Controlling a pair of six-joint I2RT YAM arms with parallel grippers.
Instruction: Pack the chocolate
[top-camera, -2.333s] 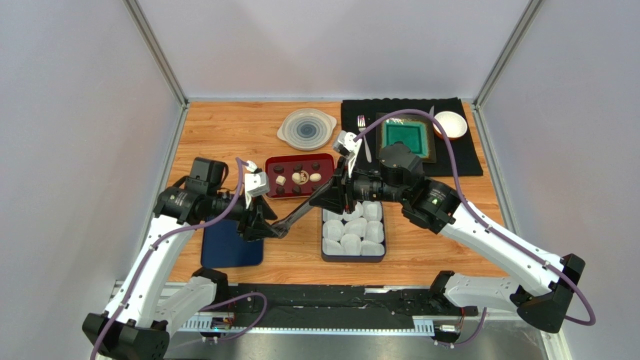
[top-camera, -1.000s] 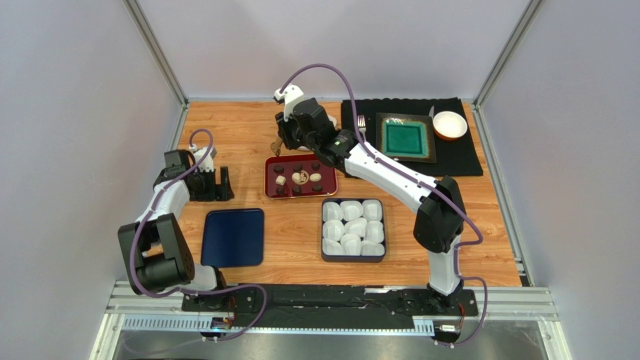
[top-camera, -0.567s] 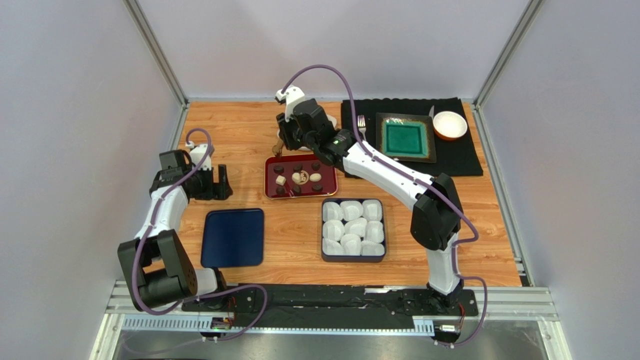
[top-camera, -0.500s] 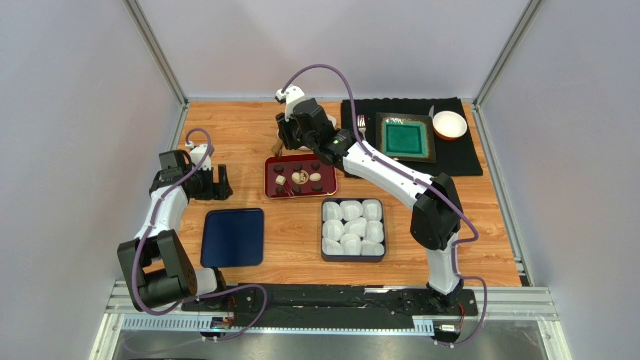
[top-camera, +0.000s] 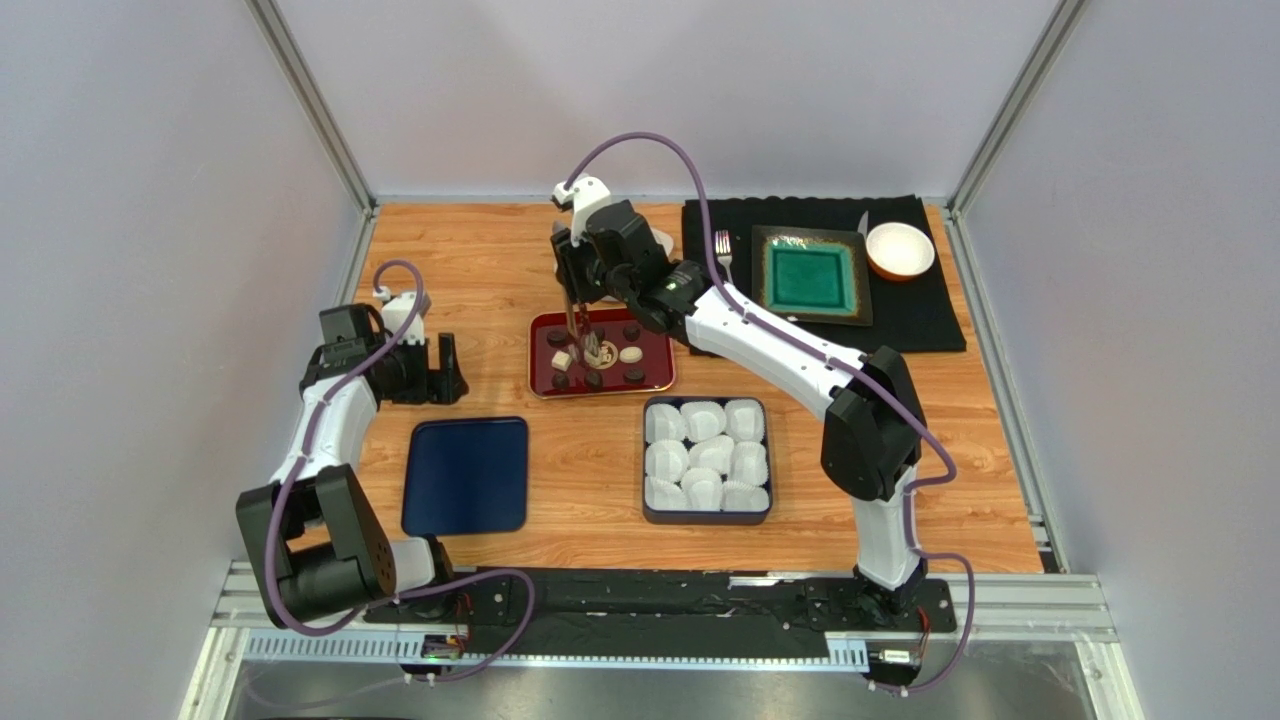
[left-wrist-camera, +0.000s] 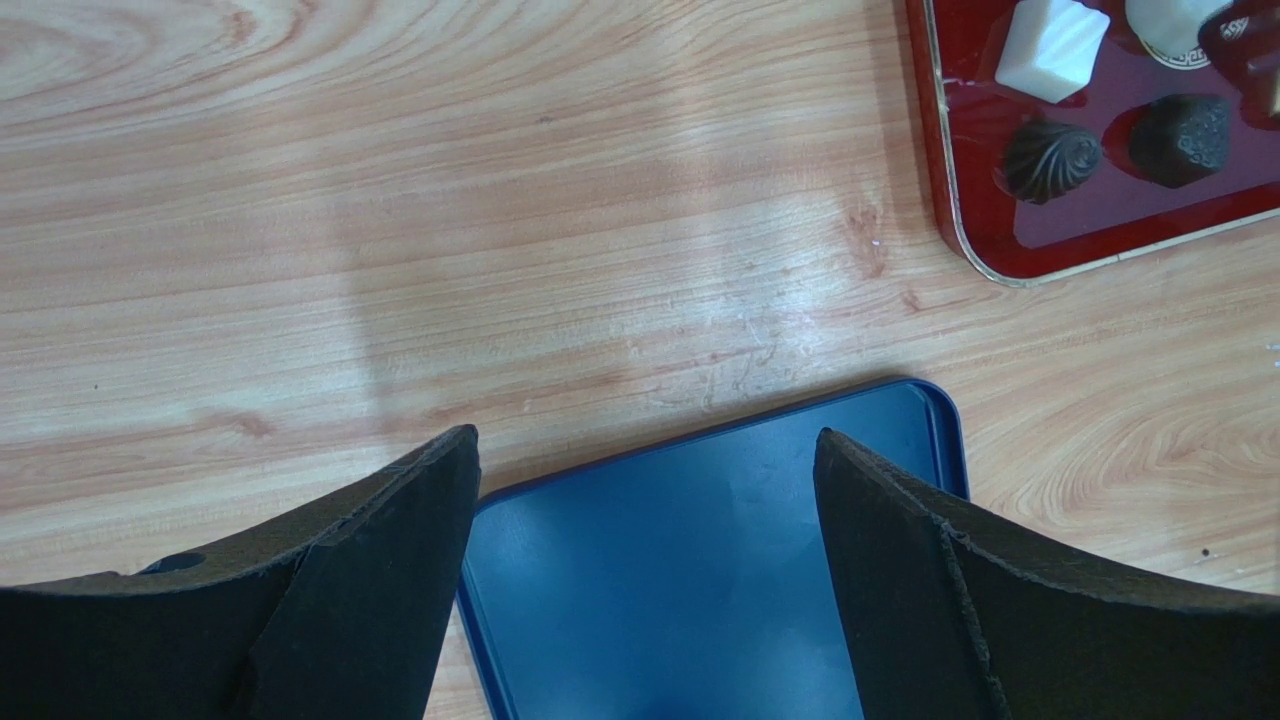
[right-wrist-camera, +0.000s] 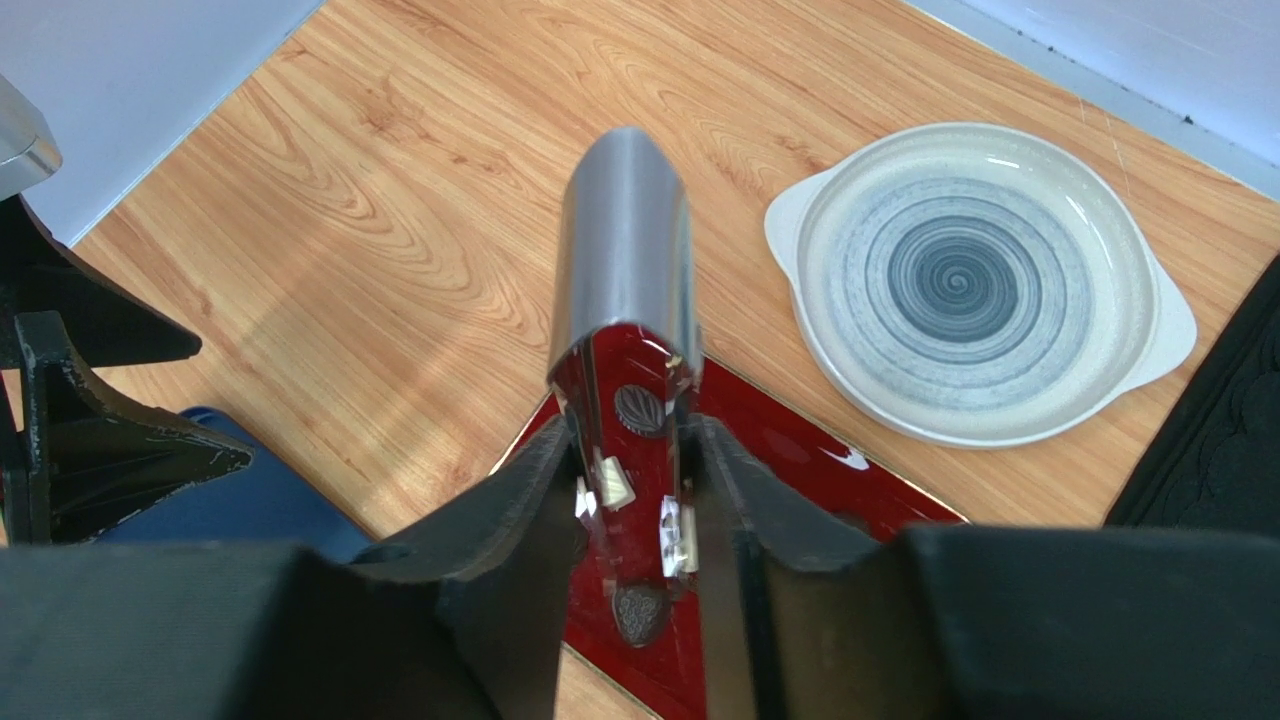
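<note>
Several chocolate pieces, dark rounds (top-camera: 597, 333) and cream ones (top-camera: 561, 362), lie in a red tray (top-camera: 544, 323) at mid-table. My right gripper (right-wrist-camera: 634, 435) is shut on shiny metal tongs (right-wrist-camera: 624, 225) that point down over the tray. A dark chocolate (right-wrist-camera: 642, 405) shows between the tongs' arms and another (right-wrist-camera: 642, 611) below them. A dark box (top-camera: 649, 458) in front of the tray holds several white paper cups. My left gripper (left-wrist-camera: 646, 438) hangs open and empty over a blue lid (left-wrist-camera: 706, 555). The tray's corner (left-wrist-camera: 1082, 225) shows to its upper right, with a white piece (left-wrist-camera: 1052, 45).
A swirl-patterned plate (right-wrist-camera: 977, 285) sits behind the red tray. A black mat (top-camera: 932, 315) at the back right carries a green dish (top-camera: 812, 278), a white bowl (top-camera: 900, 249) and a fork (top-camera: 723, 243). Grey walls close in both sides.
The right gripper has tipped down, bringing the tongs from in front of the red tray to over its middle, and the tongs' arms have spread a little. The left arm has moved down and to the left.
</note>
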